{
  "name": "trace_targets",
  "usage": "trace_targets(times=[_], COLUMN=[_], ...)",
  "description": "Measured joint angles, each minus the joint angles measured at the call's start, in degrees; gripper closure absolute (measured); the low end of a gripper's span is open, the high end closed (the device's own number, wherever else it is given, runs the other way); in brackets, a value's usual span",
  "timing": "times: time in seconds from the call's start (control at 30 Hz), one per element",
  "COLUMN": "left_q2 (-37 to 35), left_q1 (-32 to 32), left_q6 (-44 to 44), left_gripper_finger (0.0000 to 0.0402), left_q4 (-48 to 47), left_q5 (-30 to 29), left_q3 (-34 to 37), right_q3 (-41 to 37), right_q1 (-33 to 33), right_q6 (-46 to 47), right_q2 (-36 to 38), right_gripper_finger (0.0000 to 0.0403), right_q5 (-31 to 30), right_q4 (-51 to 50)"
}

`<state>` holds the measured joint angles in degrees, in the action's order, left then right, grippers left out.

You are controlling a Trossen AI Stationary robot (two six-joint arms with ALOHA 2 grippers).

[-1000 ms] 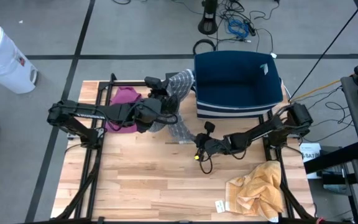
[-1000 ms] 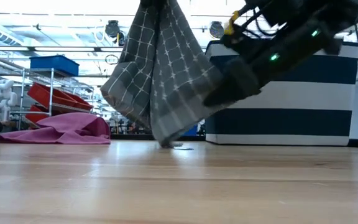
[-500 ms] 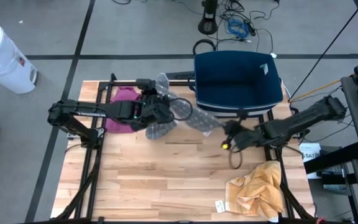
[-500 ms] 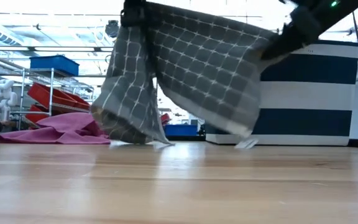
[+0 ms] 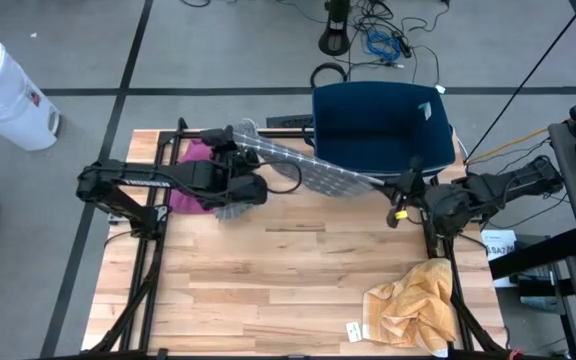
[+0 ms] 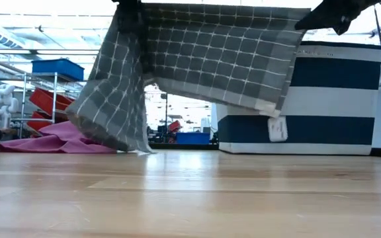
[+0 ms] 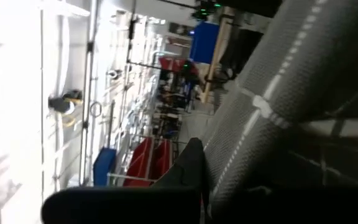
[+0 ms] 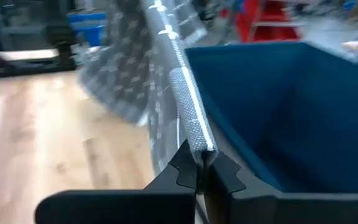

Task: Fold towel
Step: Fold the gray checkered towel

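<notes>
In front of the blue bin [image 5: 383, 125], the grey checked towel [image 6: 210, 56] hangs stretched above the table [image 5: 268, 290], one top corner pinched in the left gripper [image 5: 230, 140], the other in the right gripper [image 5: 400, 187], so spreading seems under way, and letting go with the right gripper likely comes next.

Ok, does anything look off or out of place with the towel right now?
Yes. The grey checked towel hangs unevenly: the left end effector's side sags to the table in a bunch, while the right end effector's side stays taut and high.
</notes>
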<state>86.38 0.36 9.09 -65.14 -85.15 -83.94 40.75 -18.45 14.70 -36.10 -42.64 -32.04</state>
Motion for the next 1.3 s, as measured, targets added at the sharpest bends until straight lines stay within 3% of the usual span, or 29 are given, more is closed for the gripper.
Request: trace_targets(times=[0.2,0.37,0.43,0.57,0.63,0.7,0.97,1.17,1.3], left_q2=[-0.19,-0.19,-0.19,-1.01,-0.95,-0.50,-0.32,-0.47,-0.47], left_q1=[-0.18,-0.52,-0.59,-0.16,-0.57,-1.35,-3.41,-4.67,-5.46], left_q6=[3.19,-0.39,-1.56,-3.87,-5.33,-6.69,-8.43,-7.20,0.90], left_gripper_finger=[0.0401,0.0401,0.0401,0.0401,0.0401,0.0401,0.0401,0.0401,0.0401], left_q4=[-6.25,-10.58,-13.68,-21.75,-24.42,-24.02,-20.65,-14.63,-1.69], left_q5=[9.94,11.61,10.17,-1.29,-4.30,-4.51,11.31,12.08,14.41], left_q3=[0.00,-0.02,-0.02,-0.21,-0.13,-0.06,-0.02,-0.02,-0.02], right_q3=[-0.04,-0.02,-0.02,-0.51,-0.13,-0.26,-0.20,-0.20,-0.17], right_q1=[0.04,0.06,0.06,-0.22,-0.06,-0.14,-0.07,-0.07,-0.01], right_q6=[2.58,4.83,4.56,4.13,5.02,6.41,9.70,2.83,-6.11], right_q2=[-0.24,-1.58,-2.18,-2.81,-3.20,-3.09,-3.19,-5.35,-11.84], right_gripper_finger=[0.0403,0.0403,0.0403,0.0402,0.0402,0.0402,0.0402,0.0396,0.0345], right_q5=[11.05,15.16,16.23,21.05,20.92,21.87,27.17,28.05,26.77], right_q4=[-3.65,-5.58,-5.17,-9.54,-10.16,-13.03,-16.85,-5.98,4.19])
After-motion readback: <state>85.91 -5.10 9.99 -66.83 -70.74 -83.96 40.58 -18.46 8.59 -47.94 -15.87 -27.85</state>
